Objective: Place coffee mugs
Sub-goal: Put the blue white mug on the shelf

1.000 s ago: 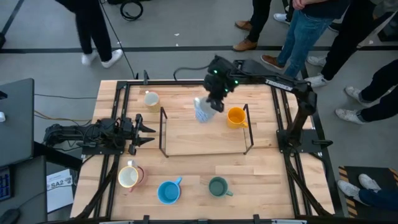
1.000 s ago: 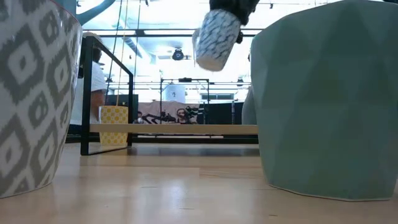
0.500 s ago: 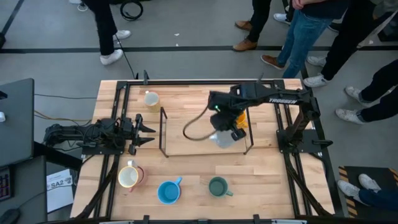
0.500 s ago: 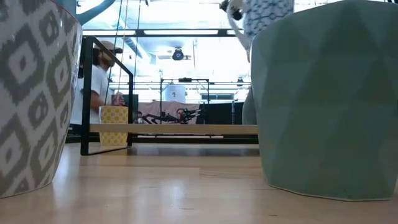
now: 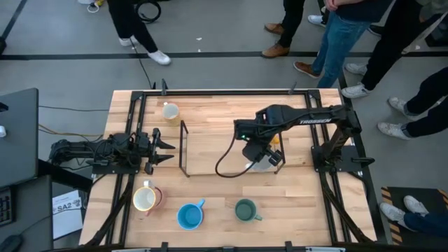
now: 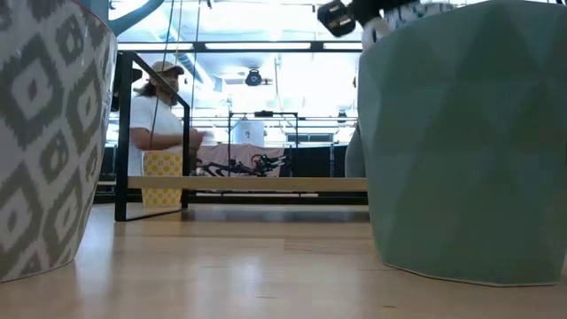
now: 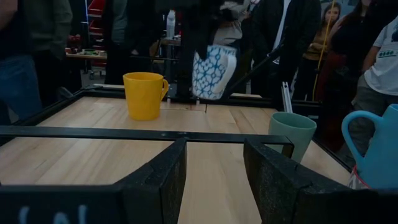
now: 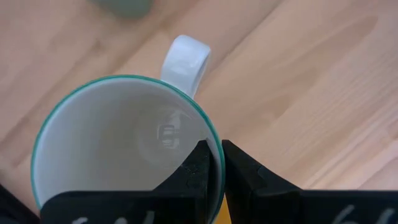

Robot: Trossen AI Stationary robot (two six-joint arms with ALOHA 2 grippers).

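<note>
Right hand (image 8: 213,163) pinching patterned mug (image 7: 213,70) rim

The orange mug (image 5: 275,138) is mostly hidden under the right arm (image 5: 308,119) overhead.

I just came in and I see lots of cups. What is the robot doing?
The robot is putting coffee mugs out on a wooden table. Its right gripper is pinching the rim of a white mug with a blue pattern, holding it up in the air next to the orange mug. The left gripper waits open at the left side of the table. A pink mug, a blue mug and a dark green mug sit along the near edge.
</note>
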